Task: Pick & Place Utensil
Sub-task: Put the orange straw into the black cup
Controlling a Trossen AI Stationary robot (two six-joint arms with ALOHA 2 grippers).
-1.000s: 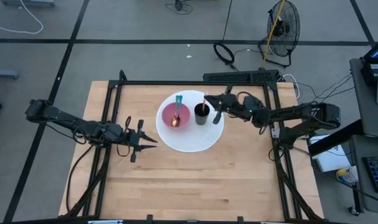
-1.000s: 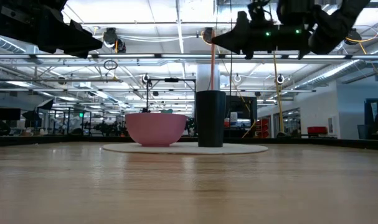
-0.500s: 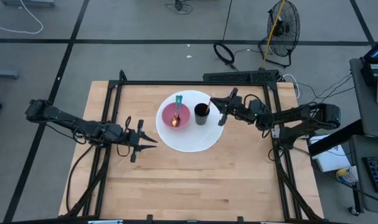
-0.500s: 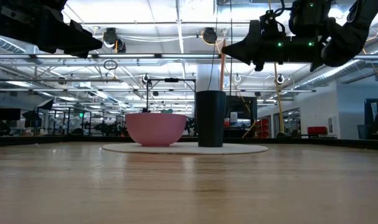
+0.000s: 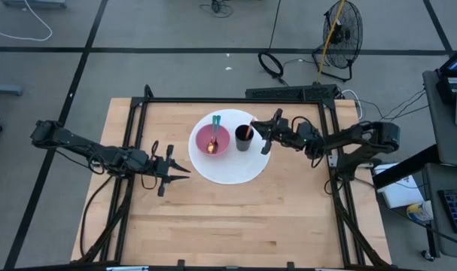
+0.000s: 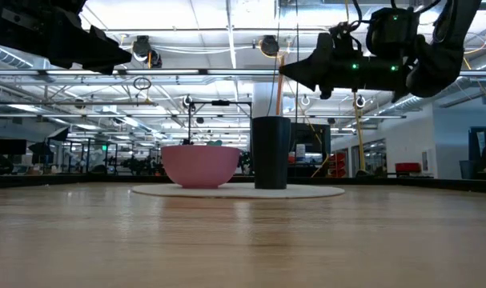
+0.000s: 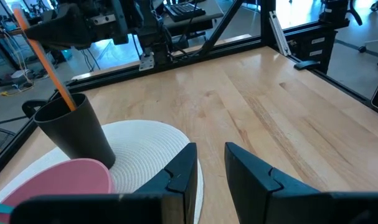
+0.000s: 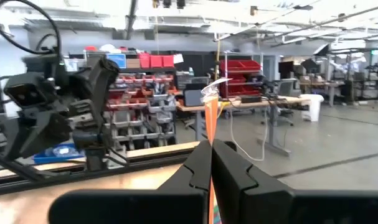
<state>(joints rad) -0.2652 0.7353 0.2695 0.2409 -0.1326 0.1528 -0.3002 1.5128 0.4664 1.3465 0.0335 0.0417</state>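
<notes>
Right pincer (image 5: 260, 128) clamps orange utensil (image 7: 48, 63) | black cup (image 5: 244, 138), pink bowl (image 5: 212, 140) adjacent

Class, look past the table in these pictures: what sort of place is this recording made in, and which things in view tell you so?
Probably a large robotics lab or workshop. Shelves of red storage bins line the back, workbenches stand on an open concrete floor, and a floor fan sits beside the wooden table.
</notes>
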